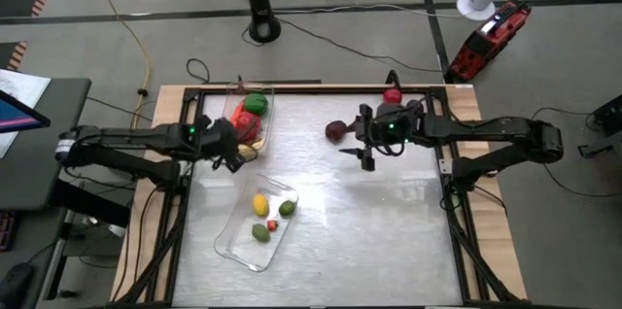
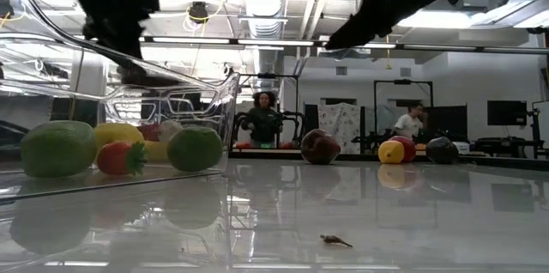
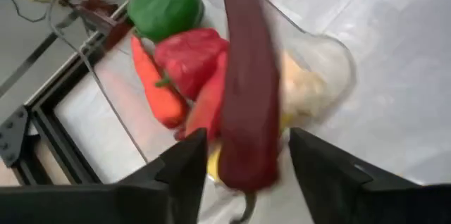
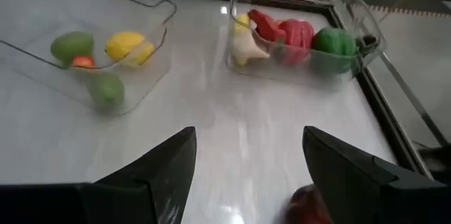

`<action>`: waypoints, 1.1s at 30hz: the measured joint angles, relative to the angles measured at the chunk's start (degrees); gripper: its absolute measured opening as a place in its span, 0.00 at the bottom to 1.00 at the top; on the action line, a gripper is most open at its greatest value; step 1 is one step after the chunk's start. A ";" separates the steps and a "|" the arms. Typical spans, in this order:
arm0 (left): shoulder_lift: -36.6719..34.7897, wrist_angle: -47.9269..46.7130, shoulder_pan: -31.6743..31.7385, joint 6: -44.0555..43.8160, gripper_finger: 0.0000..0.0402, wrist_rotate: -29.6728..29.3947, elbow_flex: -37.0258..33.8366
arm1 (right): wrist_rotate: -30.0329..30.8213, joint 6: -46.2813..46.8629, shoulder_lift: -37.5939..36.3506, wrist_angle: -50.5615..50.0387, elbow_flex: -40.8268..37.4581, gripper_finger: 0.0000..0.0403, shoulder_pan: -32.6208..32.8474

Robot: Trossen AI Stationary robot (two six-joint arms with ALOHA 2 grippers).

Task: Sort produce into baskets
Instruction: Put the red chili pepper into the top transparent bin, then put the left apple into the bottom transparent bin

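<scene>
The left gripper [image 3: 243, 157] hangs over the near end of the vegetable basket [image 1: 266, 105], its spread fingers either side of a dark red pepper [image 3: 246, 90] that looks just let go, so it lands among its own kind. Just past it lie a red pepper [image 3: 189, 55], a carrot [image 3: 156, 91] and a green pepper [image 3: 164, 5]. The right gripper [image 4: 246, 157], open and empty, hovers beside a dark red fruit [image 1: 336, 131], likely its next pick.

Red device [image 1: 489, 41] on the floor — two people [image 2: 264, 117] beyond the table.
</scene>
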 joint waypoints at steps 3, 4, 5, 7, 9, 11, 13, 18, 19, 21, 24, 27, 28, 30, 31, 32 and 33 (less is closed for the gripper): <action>1.21 3.94 5.18 5.37 0.56 3.47 -0.07 | -0.29 0.22 -0.51 0.95 -1.98 0.71 -0.48; 1.65 4.83 6.57 6.97 0.60 4.64 -0.07 | -0.28 0.37 -0.51 0.71 -2.24 0.71 -0.82; 1.81 5.40 7.77 8.30 0.64 5.65 0.00 | -0.29 0.41 -0.53 0.29 -2.41 0.71 -1.22; 1.84 5.21 9.58 10.38 0.70 7.05 0.57 | -0.29 0.39 -1.00 -1.62 -2.59 0.71 -2.12; 1.39 6.34 10.08 11.73 0.74 8.08 1.44 | -0.30 0.01 -1.68 -2.66 -2.61 0.71 -3.04; 0.14 7.08 9.17 13.08 0.76 8.70 2.38 | -0.29 -0.14 -2.13 -2.69 -2.72 0.71 -3.82; -1.37 9.50 7.28 13.47 0.76 8.64 2.73 | -0.31 -0.44 -2.15 -0.37 -3.94 0.71 -4.56; -5.42 16.41 1.58 13.34 0.75 6.57 0.43 | -0.31 -1.66 2.87 13.65 -10.36 0.71 -7.49; -6.38 18.57 0.47 13.23 0.75 6.31 -0.67 | -0.31 -1.90 4.26 17.17 -11.29 0.71 -8.30; -8.14 23.29 -1.74 13.19 0.75 6.17 -3.25 | -0.21 -4.01 7.51 21.23 -12.50 0.71 -9.71; -10.30 26.97 -4.88 14.63 0.74 4.97 -5.97 | -0.24 -7.38 12.12 23.03 -12.32 0.72 -10.95; -12.34 28.27 -7.20 17.13 0.74 1.68 -6.40 | -0.29 -9.73 16.41 23.82 -10.49 0.78 -11.61; -13.10 29.02 -7.82 17.96 0.74 0.81 -6.39 | -0.27 -10.66 17.73 23.62 -9.44 0.81 -11.73; -14.83 29.40 -8.93 18.99 0.74 0.39 -6.34 | -0.22 -11.72 19.95 21.83 -7.07 0.88 -12.02; -15.60 29.41 -9.45 19.05 0.74 0.54 -6.34 | -0.15 -12.10 21.10 20.15 -5.59 0.92 -12.12; -16.55 29.27 -9.91 19.27 0.74 0.81 -6.34 | 0.24 -12.42 22.05 18.49 -3.98 0.95 -12.37; -17.41 28.70 -10.48 19.43 0.74 0.95 -6.34 | 1.35 -12.82 23.16 16.61 -2.52 0.97 -12.48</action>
